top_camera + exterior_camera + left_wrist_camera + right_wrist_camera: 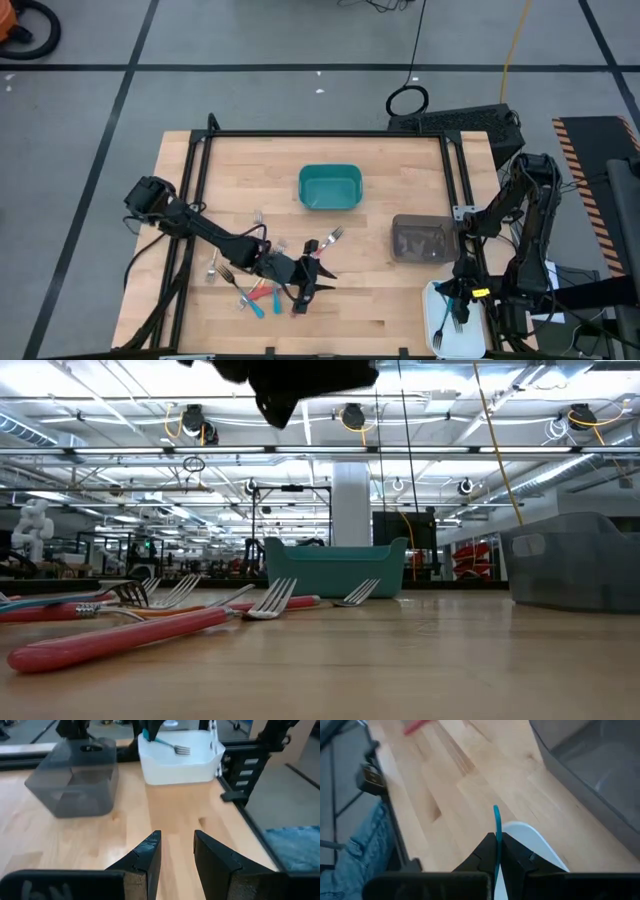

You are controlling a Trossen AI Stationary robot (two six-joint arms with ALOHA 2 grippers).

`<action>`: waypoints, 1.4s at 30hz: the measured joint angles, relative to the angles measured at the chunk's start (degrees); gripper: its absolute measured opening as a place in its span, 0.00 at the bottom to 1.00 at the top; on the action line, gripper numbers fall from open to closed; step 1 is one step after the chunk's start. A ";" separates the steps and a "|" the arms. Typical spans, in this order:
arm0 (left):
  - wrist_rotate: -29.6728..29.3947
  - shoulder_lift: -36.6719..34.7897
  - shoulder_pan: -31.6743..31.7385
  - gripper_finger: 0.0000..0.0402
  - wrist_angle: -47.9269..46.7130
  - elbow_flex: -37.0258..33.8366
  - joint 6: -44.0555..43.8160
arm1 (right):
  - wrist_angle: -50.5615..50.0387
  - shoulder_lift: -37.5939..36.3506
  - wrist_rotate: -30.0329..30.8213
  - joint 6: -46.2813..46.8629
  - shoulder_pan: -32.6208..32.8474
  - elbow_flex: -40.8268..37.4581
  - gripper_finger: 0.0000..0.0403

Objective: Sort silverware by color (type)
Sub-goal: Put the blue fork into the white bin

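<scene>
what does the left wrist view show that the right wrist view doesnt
Only the left wrist view: the left gripper with its fingers apart and nothing between them, the whole grey bin, and the tines of a fork over the white bin.

Only the right wrist view: the right gripper shut on a teal fork handle, and blue denim past the table's edge.

Both: the wooden table, the white bin, part of the grey bin.

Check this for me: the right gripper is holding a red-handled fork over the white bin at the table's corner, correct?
Not quite. The fork clamped in the right gripper has a blue handle, not red, as the right wrist view shows. The rest holds: it hangs over the white bin at the table's corner.
</scene>
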 joint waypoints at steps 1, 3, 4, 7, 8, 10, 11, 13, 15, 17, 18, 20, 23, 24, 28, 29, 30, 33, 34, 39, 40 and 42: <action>0.02 0.10 0.08 0.28 0.30 0.00 0.00 | -0.26 0.00 -0.67 0.24 0.00 0.01 0.03; 0.04 0.64 0.68 0.28 2.13 0.11 -0.11 | -0.61 0.00 -1.94 0.91 0.00 -0.01 0.03; 0.05 0.75 0.76 0.28 1.92 0.13 -0.10 | -0.55 0.00 -2.39 1.04 0.00 -0.03 0.03; 0.31 0.94 0.79 0.28 2.36 0.06 -0.11 | 0.23 0.00 -2.57 1.05 0.00 -0.11 0.03; 0.33 0.88 0.79 0.28 2.72 0.06 -0.12 | 0.51 0.00 -2.59 1.04 0.00 -0.12 0.03; 0.33 0.83 0.76 0.28 2.77 0.06 -0.11 | 0.98 0.02 -2.59 1.04 0.00 -0.13 0.03; 0.35 0.83 0.76 0.28 2.65 0.06 -0.07 | 1.25 0.02 -2.61 1.04 0.00 -0.17 0.03; 0.39 0.85 0.74 0.28 2.65 0.06 -0.07 | 1.60 0.02 -3.14 1.04 0.00 -0.17 0.03; 0.39 0.83 0.76 0.28 2.78 0.06 -0.12 | 1.41 0.02 -4.07 1.24 0.00 -0.17 0.03; 0.42 0.83 0.76 0.28 2.54 0.06 -0.13 | 1.18 0.04 -3.07 2.25 -0.12 -0.17 0.03; 0.42 0.83 0.76 0.28 2.56 0.06 -0.17 | 1.14 0.04 -1.87 2.42 -0.26 -0.16 0.03; 0.42 0.83 0.76 0.28 2.84 0.06 -0.22 | 1.23 -0.03 0.00 1.56 -0.35 -0.17 0.03; 0.46 0.83 0.76 0.28 2.86 0.06 -0.22 | 1.18 -0.58 0.34 1.08 -0.35 -0.17 0.03; 0.46 0.83 0.76 0.28 2.88 0.06 -0.22 | 1.15 -0.83 -0.40 1.22 -0.35 -0.17 0.03; 0.48 0.83 0.76 0.28 2.88 0.06 -0.22 | 0.94 -1.18 -4.58 1.52 -0.58 -0.17 0.03; 0.48 0.83 0.75 0.28 2.91 0.06 -0.22 | 0.90 -1.18 -5.45 1.75 -0.70 -0.17 0.03; 0.48 0.83 0.76 0.28 2.95 0.06 -0.22 | 0.90 -1.18 -6.29 2.00 -0.72 -0.17 0.03; 0.48 0.83 0.76 0.28 2.97 0.06 -0.22 | 0.71 -1.18 -6.85 2.22 -0.87 -0.17 0.03; 0.48 0.83 0.76 0.28 2.97 0.06 -0.28 | 0.71 -1.16 -6.80 2.20 -0.91 -0.17 0.03; 0.48 0.83 0.76 0.28 2.97 0.04 -0.35 | 0.68 -1.09 -6.87 2.19 -1.01 -0.17 0.03; 0.48 0.83 0.76 0.28 2.97 0.04 -0.36 | 0.68 -1.09 -6.85 2.13 -0.99 -0.17 0.03; 0.48 0.83 0.76 0.28 2.97 0.04 -0.42 | 0.76 -1.01 -6.91 2.02 -0.98 -0.17 0.03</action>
